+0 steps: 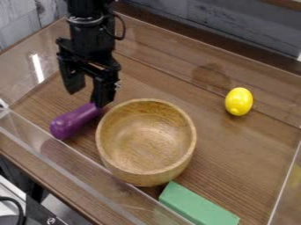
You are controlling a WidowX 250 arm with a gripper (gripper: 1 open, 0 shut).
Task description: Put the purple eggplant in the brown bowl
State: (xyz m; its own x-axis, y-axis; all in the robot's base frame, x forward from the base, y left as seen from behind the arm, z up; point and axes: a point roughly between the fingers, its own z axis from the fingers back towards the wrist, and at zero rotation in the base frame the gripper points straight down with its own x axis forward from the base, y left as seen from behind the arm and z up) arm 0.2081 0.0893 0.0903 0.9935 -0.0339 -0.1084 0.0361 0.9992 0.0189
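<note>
The purple eggplant (73, 120) lies on the wooden table just left of the brown bowl (146, 141), its thick end toward the front left. The bowl holds nothing. My black gripper (88, 85) points down, hanging open just above and behind the eggplant's far end, with its two fingers (104, 90) spread apart and nothing between them. It is not touching the eggplant.
A yellow lemon (238, 101) sits at the right. A green block (196, 208) lies at the front edge, right of the bowl. Clear acrylic walls (35, 141) fence the table, with a clear bracket at the back left corner.
</note>
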